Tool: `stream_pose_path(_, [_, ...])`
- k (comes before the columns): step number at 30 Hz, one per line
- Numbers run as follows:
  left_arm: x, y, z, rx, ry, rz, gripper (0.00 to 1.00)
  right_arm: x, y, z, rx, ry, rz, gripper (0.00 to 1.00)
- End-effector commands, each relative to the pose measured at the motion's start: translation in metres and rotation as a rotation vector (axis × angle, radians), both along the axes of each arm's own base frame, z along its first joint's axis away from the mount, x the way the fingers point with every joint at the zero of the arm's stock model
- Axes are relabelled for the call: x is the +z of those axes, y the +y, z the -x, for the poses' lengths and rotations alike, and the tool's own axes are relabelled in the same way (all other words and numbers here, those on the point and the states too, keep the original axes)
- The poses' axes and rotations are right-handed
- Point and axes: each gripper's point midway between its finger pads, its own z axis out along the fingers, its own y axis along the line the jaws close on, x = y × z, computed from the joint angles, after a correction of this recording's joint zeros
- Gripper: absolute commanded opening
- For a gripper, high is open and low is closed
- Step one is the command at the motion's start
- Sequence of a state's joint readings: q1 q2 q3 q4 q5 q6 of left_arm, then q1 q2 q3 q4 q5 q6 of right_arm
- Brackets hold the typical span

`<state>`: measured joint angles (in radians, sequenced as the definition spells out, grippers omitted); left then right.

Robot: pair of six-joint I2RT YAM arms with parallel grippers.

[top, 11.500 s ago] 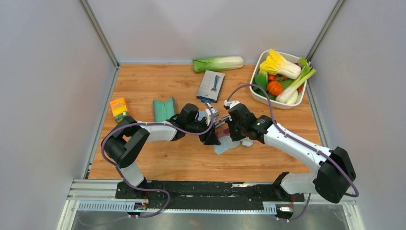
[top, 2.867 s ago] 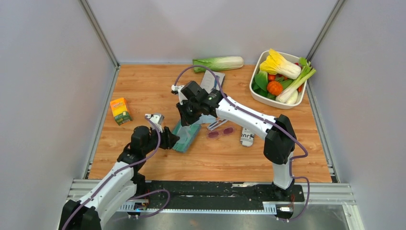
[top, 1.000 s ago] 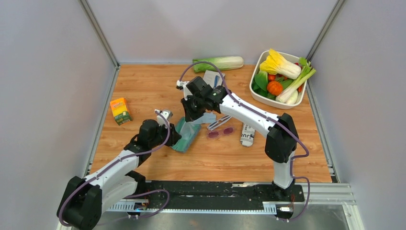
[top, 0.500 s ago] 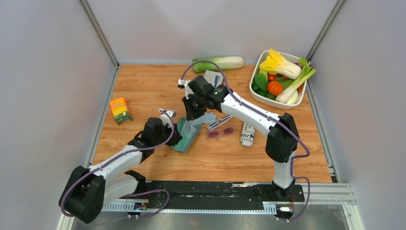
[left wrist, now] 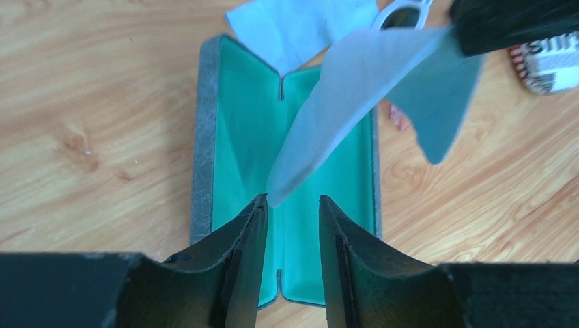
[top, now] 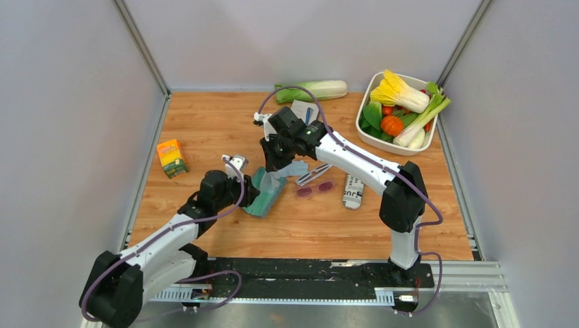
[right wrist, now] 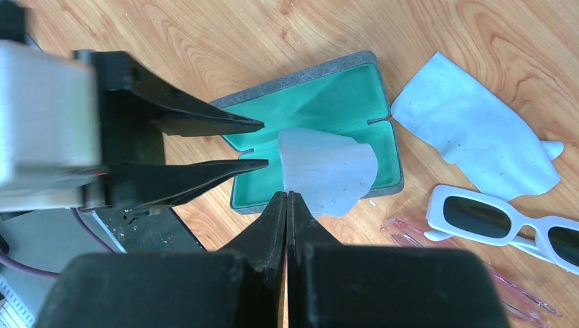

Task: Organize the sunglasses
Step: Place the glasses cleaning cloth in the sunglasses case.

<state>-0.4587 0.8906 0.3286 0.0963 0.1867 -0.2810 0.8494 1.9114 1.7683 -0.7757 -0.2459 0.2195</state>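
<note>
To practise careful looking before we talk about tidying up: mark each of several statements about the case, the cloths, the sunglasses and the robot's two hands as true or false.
1. The case lies open with its teal lining facing up. True.
2. The right hand grips the pink sunglasses. False: it is shut on a light blue cloth, and the pink sunglasses lie on the table.
3. The left hand has its fingers apart. True.
4. The white sunglasses lie inside the case. False: they lie on the table beside it.
5. A second cloth lies on the table next to the case. True.
</note>
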Motion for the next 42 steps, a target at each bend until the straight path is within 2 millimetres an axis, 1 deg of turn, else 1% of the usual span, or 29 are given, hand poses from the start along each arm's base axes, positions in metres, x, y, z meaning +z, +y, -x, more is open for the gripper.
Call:
stream_pose_path(1, [-0.005,-0.01,-0.007,-0.055,0.019,-0.031,0.42,0.033,0.0,0.003,0.017,-0.044,-0.063,0.0])
stream_pose_path(7, [-0.01,-0.013,-0.013,-0.061,0.029,-0.041,0.42,0.03,-0.001,0.003,0.017,-0.039,-0.059,0.0])
stream_pose_path(16, [-0.007,-0.015,-0.017,-0.072,-0.001,-0.042,0.43,0.03,0.0,0.002,0.02,-0.037,-0.062,0.0])
stream_pose_path(18, [-0.008,-0.015,-0.017,-0.072,0.002,-0.045,0.43,0.03,0.001,0.003,0.021,-0.036,-0.061,0.0])
stream_pose_path(26, [-0.016,-0.017,-0.02,-0.08,0.032,-0.062,0.38,0.03,0.0,0.002,0.019,-0.038,-0.058,0.0])
stream_pose_path(33, [-0.019,-0.018,-0.024,-0.083,0.044,-0.072,0.28,0.03,0.0,0.002,0.019,-0.039,-0.059,0.0])
stream_pose_path(35, [-0.02,-0.019,-0.024,-0.089,0.047,-0.074,0.2,0.03,0.0,0.002,0.018,-0.036,-0.061,0.0])
stream_pose_path(36, [-0.019,-0.02,-0.024,-0.091,0.045,-0.074,0.08,0.03,0.0,0.002,0.018,-0.036,-0.061,0.0])
stream_pose_path(38, [-0.018,-0.02,-0.024,-0.09,0.046,-0.074,0.0,0.03,0.0,0.001,0.015,-0.04,-0.056,0.0])
stream_pose_path(41, [-0.013,-0.016,-0.023,-0.064,0.054,-0.071,0.0,0.026,-0.002,-0.001,0.007,-0.044,-0.045,0.0])
stream_pose_path(42, [-0.008,-0.016,-0.023,-0.06,0.054,-0.066,0.0,0.025,-0.004,-0.003,0.005,-0.045,-0.043,0.0])
